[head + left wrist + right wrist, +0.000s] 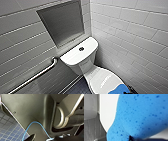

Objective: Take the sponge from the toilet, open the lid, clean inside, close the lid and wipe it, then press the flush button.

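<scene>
Sponge (140, 116) pores, right wrist view

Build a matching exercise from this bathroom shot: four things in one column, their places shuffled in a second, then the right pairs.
Things
1. sponge
2. flush button
3. grab bar
4. metal panel

Places
A. on the wall above the tank
B. at the front end of the closed lid
C. on the tiled wall, left of the tank
D. middle of the tank top

Pairs: 1-B, 2-D, 3-C, 4-A
</scene>
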Robot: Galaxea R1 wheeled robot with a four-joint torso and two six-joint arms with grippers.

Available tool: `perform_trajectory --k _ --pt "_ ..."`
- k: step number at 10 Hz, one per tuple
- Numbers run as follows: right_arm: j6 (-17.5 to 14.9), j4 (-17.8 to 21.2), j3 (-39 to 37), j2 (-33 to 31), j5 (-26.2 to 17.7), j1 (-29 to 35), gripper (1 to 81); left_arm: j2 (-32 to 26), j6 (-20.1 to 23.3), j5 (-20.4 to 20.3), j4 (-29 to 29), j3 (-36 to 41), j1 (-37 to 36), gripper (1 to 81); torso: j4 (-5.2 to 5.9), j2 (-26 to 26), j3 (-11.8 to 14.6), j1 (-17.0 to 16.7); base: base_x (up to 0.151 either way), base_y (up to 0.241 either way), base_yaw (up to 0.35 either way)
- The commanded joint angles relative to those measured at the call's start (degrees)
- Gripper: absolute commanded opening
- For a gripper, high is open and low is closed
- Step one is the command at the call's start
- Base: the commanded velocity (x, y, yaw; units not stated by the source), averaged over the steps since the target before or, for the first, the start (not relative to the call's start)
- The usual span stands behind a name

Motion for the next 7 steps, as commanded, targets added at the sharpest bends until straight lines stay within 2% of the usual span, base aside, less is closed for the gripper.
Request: perform_trajectory --k 1,4,7 --pt "-0.21 0.21 4.15 -2.99 2.18 0.39 1.0 -0.79 0.37 4.44 0.29 0.09 0.82 81.1 0.00 0.00 0.00 0.00 0.000 0.000 0.000" --pt "-0.47 -0.49 13.96 -10.61 9.54 -4.96 1.0 -0.53 0.46 4.44 0.29 0.18 0.90 81.1 0.00 0.00 0.00 0.00 0.000 0.000 0.000" --pt "-0.56 -0.40 16.36 -13.01 16.86 -12.88 1.0 -0.62 0.46 4.61 0.38 0.09 0.90 81.1 0.00 0.00 0.00 0.00 0.000 0.000 0.000"
